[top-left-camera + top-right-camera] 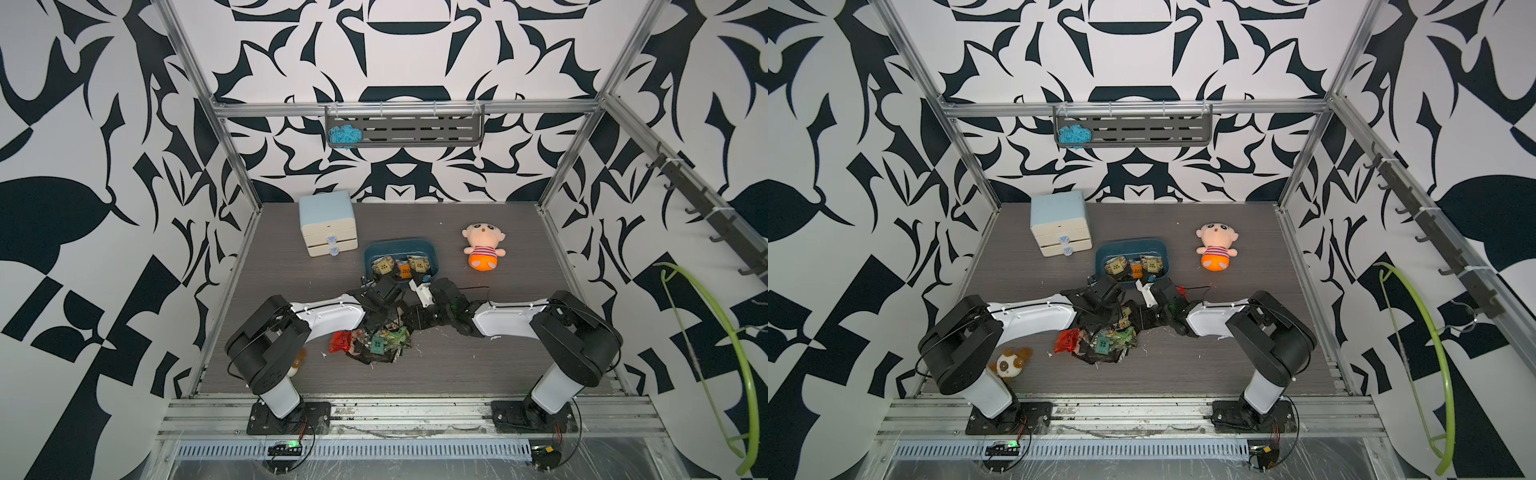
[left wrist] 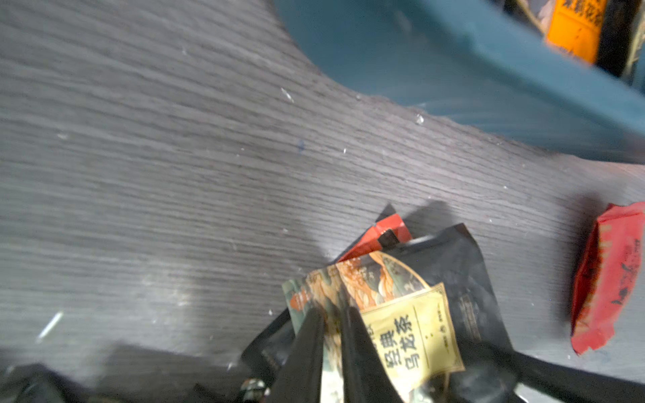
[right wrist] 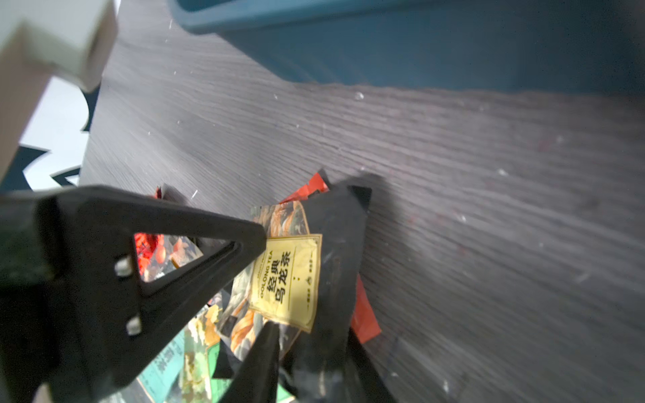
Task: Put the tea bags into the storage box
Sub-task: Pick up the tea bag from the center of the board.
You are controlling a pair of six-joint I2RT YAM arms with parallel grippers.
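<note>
Black fingers [image 2: 307, 352] of the left gripper [image 2: 333, 310] are clenched on the edge of a beige-label bag [image 2: 412, 335], which lies over a black bag [image 2: 464, 265]. A red bag [image 2: 607, 275] lies apart on the table [image 2: 174, 174]. The right gripper [image 3: 310, 331] has its jaws either side of the same heap; whether it grips, I cannot tell.

In both top views the pile [image 1: 374, 343] of loose bags sits under the two wrists. The box [image 1: 401, 245] stands at 12 o'clock from it, just beyond the grippers, holding three bags [image 1: 401, 268]: two beige, one orange. The cabinet [image 1: 328, 222] is at 10 o'clock of the box and the doll [image 1: 484, 247] at 3 o'clock.
</note>
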